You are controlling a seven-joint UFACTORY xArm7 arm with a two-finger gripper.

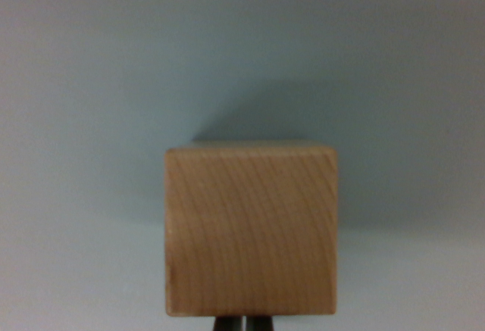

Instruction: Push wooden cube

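Facing camera: grainy wooden cube (251, 231) (square-edged)

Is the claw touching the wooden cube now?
Cannot tell. In the wrist view the claw's dark tips meet the bottom edge of the wooden cube, but overlap hides whether there is contact or a gap.

The wooden cube (251, 229) sits on the counter (83, 104) at six o'clock in my wrist view, with my hand (244, 323) just beneath it; whether they touch, I cannot tell.
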